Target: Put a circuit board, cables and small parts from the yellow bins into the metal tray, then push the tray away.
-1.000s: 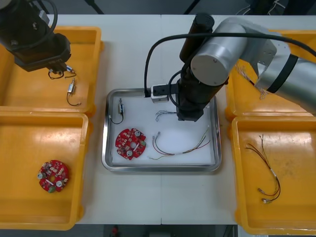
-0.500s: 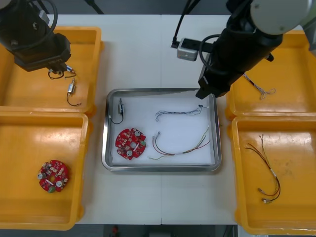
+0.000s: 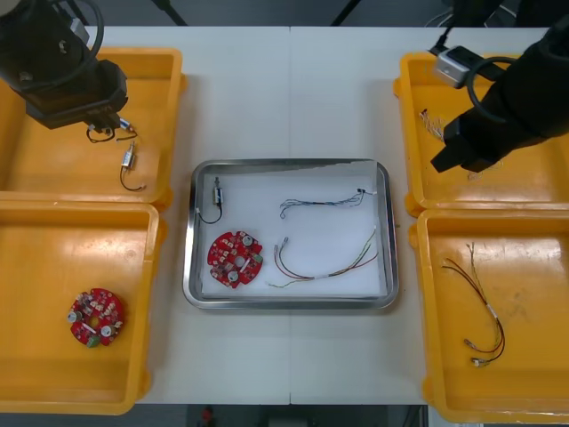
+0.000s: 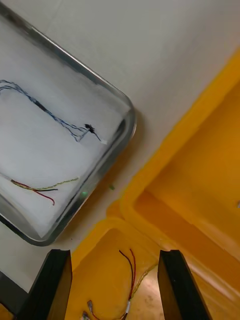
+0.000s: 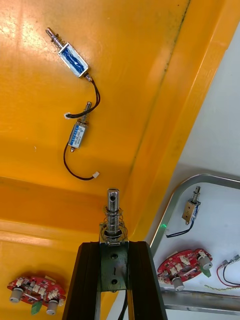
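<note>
The metal tray (image 3: pixel 289 304) at the table's middle holds a red circuit board (image 3: pixel 235 259), a small metal part (image 3: pixel 217 191), a blue and white cable (image 3: pixel 320 205) and a red and yellow cable (image 3: pixel 324 258). My left gripper (image 3: pixel 105 124) hangs over the far left yellow bin (image 3: pixel 53 169). In the left wrist view this gripper (image 5: pixel 114 250) is shut on a small metal part (image 5: pixel 113 220) with a spring and pin. My right gripper (image 3: pixel 449 158) is over the far right bin's inner edge. In the right wrist view it (image 4: pixel 114 255) stands open with nothing between its fingers.
Two more small metal parts (image 5: pixel 74 55) (image 5: pixel 79 134) lie in the far left bin. The near left bin holds another circuit board (image 3: pixel 96 317). Cables (image 3: pixel 480 311) lie in the near right bin, and a blue and white cable (image 3: pixel 433 124) in the far right bin.
My right arm has pulled back from over the tray to the far right bin, leaving the blue and white cable lying in the tray. The left arm has not moved.
</note>
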You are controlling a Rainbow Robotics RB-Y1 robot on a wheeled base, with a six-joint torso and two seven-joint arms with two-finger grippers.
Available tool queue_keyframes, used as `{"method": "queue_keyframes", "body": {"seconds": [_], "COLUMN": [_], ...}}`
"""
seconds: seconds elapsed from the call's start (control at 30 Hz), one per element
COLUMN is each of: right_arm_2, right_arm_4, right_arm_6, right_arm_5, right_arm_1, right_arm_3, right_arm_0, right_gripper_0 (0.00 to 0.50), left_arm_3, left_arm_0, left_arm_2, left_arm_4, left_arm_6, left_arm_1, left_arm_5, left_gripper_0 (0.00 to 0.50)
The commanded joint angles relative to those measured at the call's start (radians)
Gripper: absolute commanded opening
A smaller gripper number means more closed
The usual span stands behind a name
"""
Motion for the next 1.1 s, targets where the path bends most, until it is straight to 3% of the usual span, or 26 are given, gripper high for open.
{"method": "queue_keyframes", "body": {"seconds": [0.03, 0.17, 0.47, 1.1], "right_arm_2": [-0.125, -0.208, -0.339, -0.494], "right_arm_4": [0.030, 0.042, 0.122, 0.108], "right_arm_6": [-0.132, -0.216, -0.239, -0.301], "right_arm_5": [0.028, 0.077, 0.138, 0.141], "right_arm_1": [-0.070, -0.090, -0.090, -0.090], "right_arm_3": [-0.073, -0.081, -0.080, -0.080], "right_arm_0": [0.103, 0.178, 0.293, 0.468], "right_gripper_0": [0.500, 0.500, 0.500, 0.500], "left_arm_3": [-0.024, -0.024, -0.024, -0.024], "left_arm_0": [-0.048, -0.048, -0.048, -0.048], "left_arm_2": [0.022, 0.022, 0.022, 0.022], "left_arm_4": [0.001, 0.001, 0.001, 0.001], "left_arm_6": [0.062, 0.062, 0.062, 0.062], "left_arm_1": [0.041, 0.041, 0.041, 0.041], "left_arm_5": [0.008, 0.008, 0.008, 0.008], "left_gripper_0": [0.000, 0.000, 0.000, 0.000]}}
